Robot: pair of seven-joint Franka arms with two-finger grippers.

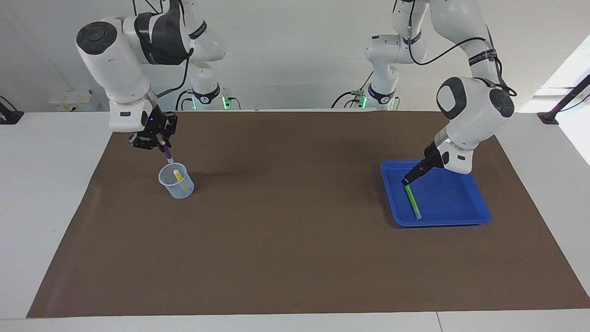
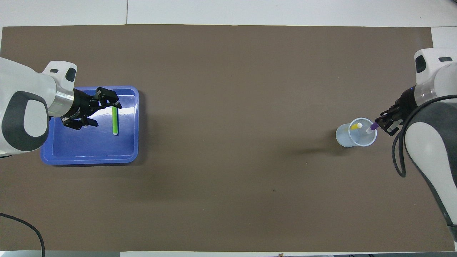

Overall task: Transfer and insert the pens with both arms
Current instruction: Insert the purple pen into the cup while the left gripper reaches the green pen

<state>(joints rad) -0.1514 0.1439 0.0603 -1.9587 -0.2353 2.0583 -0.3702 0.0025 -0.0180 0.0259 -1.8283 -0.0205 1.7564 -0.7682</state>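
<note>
Over at the right arm's end of the worktop (image 1: pixel 295 286), the right gripper (image 1: pixel 162 146) hangs just above the cup (image 1: pixel 176 181), clamped on the purple pen (image 1: pixel 168 153), whose pale cap end points down over the cup's rim. Yellow pen (image 1: pixel 179 179) sits inside the cup, leaning against the wall. At the left arm's end, the left gripper (image 1: pixel 407 180) is at the blue tray (image 1: pixel 465 203), fingers spread wide, at the upper end of the green pen (image 1: pixel 413 199). That pen lies flat on the tray floor; I can't tell whether the fingers touch it. Brown mat (image 1: pixel 295 221) covers the worktop under the cup and tray.
</note>
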